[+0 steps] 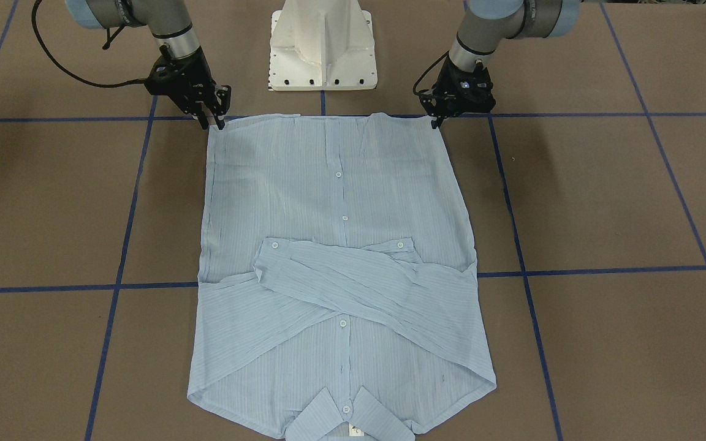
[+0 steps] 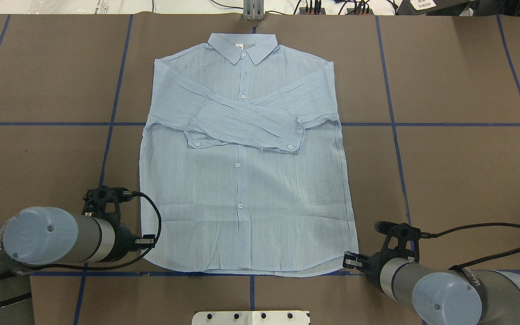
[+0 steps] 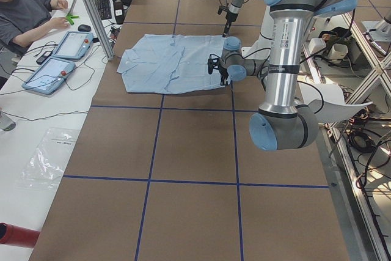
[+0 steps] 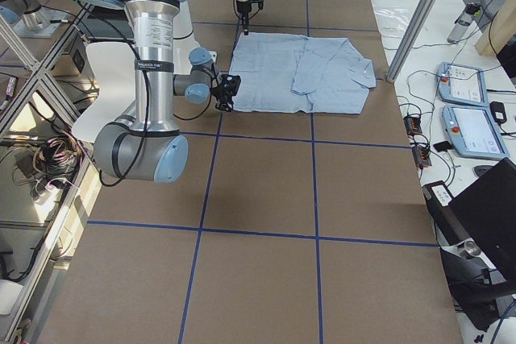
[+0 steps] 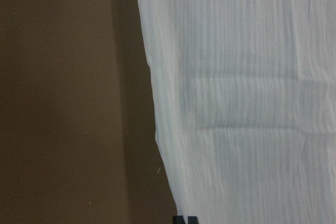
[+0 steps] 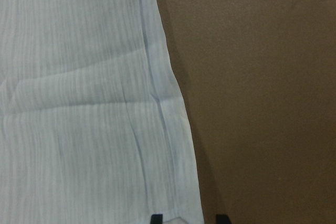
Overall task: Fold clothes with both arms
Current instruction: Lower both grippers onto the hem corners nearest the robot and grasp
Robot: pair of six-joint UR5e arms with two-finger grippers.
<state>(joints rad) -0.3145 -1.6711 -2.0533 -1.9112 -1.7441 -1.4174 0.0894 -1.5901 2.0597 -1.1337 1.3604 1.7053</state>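
Note:
The light-blue shirt (image 1: 341,202) lies flat on the brown table with its buttoned front up. Its sleeves are crossed over the chest, its collar (image 2: 243,46) is at the far side and its hem is nearest the robot. My left gripper (image 1: 434,124) is at the hem's left corner (image 2: 148,241). In the left wrist view its tips (image 5: 185,219) stand close together on the shirt's edge. My right gripper (image 1: 214,124) is at the hem's right corner (image 2: 349,262). It is open, with its fingertips (image 6: 156,217) either side of the shirt's edge.
The white pedestal base (image 1: 322,49) stands just behind the hem, between the arms. Blue tape lines (image 2: 260,124) grid the table. In the left exterior view an operator (image 3: 24,10) sits at a side bench with tablets (image 3: 58,59).

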